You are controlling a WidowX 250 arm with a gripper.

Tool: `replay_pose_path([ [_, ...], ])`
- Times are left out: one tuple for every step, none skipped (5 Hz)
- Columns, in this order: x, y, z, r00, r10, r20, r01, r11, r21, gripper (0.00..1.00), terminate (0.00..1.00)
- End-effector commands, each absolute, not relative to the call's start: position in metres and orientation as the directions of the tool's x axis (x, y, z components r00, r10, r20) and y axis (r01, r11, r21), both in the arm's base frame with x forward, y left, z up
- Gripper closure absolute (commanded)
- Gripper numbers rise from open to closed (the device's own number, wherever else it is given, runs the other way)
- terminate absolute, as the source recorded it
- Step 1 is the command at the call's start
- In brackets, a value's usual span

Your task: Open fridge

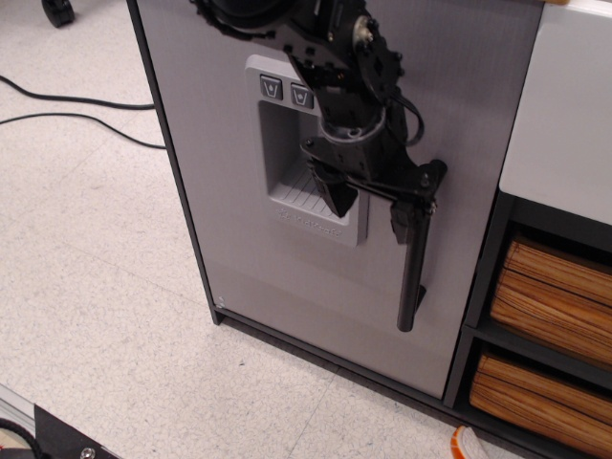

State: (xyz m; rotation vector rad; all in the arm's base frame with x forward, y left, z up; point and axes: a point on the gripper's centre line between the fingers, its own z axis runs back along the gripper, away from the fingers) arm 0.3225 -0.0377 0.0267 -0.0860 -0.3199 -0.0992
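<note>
While the fridge [239, 239] stood shut on the floor beside the white cabinet [559, 105] with bins [545, 296], the claw [368, 206] hung spread before its door, one finger [402, 218] by the black handle [413, 277].

My gripper [371, 203] hangs open against the shut grey door of the fridge [229, 239], one finger over the dispenser panel [287, 191], the other at the top of the black handle [413, 277]. Wood-grained bins [550, 296] sit at right.
</note>
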Motion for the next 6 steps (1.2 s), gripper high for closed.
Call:
replay_pose_path([
  [0.346, -0.052, 0.058, 0.894, -0.072, 0.442, 0.104, 0.993, -0.050, 0.00, 0.00],
  [0.351, -0.056, 0.066, 0.888, -0.060, 0.456, 0.097, 0.994, -0.058, 0.00, 0.00],
  [0.362, -0.063, 0.069, 0.884, -0.034, 0.467, 0.073, 0.995, -0.067, 1.00, 0.00],
  [0.365, -0.066, 0.072, 0.872, -0.030, 0.489, 0.079, 0.994, -0.080, 1.00, 0.00],
  [0.363, -0.066, 0.070, 0.877, -0.032, 0.480, 0.076, 0.994, -0.072, 1.00, 0.00],
  [0.357, -0.064, 0.066, 0.875, -0.047, 0.482, 0.087, 0.994, -0.059, 1.00, 0.00],
])
